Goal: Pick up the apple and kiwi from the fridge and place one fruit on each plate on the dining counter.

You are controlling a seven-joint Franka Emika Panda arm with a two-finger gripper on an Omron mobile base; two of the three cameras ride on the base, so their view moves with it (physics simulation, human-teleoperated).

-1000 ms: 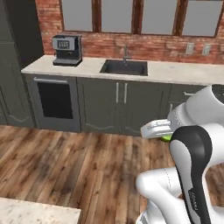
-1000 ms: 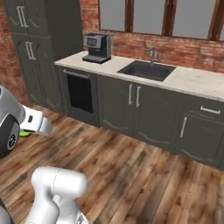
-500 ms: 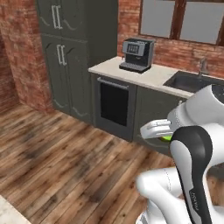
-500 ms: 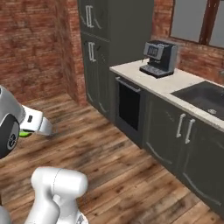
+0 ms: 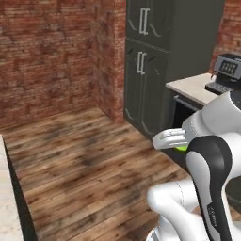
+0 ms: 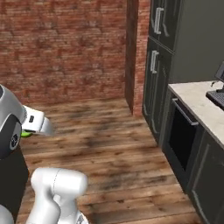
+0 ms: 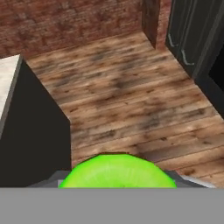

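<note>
The kiwi [image 7: 117, 171] is bright lime green and round. In the hand view it sits at 6 o'clock, tucked between the tips of the gripper [image 7: 118, 177], which is squeezed onto it and holds it up over the wooden floor [image 7: 131, 100]. In the left base view just a thin green bit of the kiwi [image 5: 181, 148] peeks out under the white gripper [image 5: 162, 140], at about 3 o'clock. In the right base view a tiny green bit [image 6: 26, 134] shows at 9 o'clock, below the gripper [image 6: 43, 126].

No brand or label can be read. There are small pale marks low on the dark arm [image 5: 209, 188] in the left base view, but they are too small to read.

The left base view shows a coffee machine [image 5: 225, 73] at 2 o'clock on a pale wall counter [image 5: 193, 88], next to tall dark cabinets [image 5: 150, 61]. A strip of the dining counter [image 5: 7, 207] runs along 8 o'clock. The right base view shows the black oven door [image 6: 178, 142] at 4 o'clock, under the pale counter top [image 6: 199, 107], and the brick wall [image 6: 65, 43] across the top. The hand view shows a corner of the dining counter [image 7: 8, 78] with its dark side at 9 o'clock.
</note>
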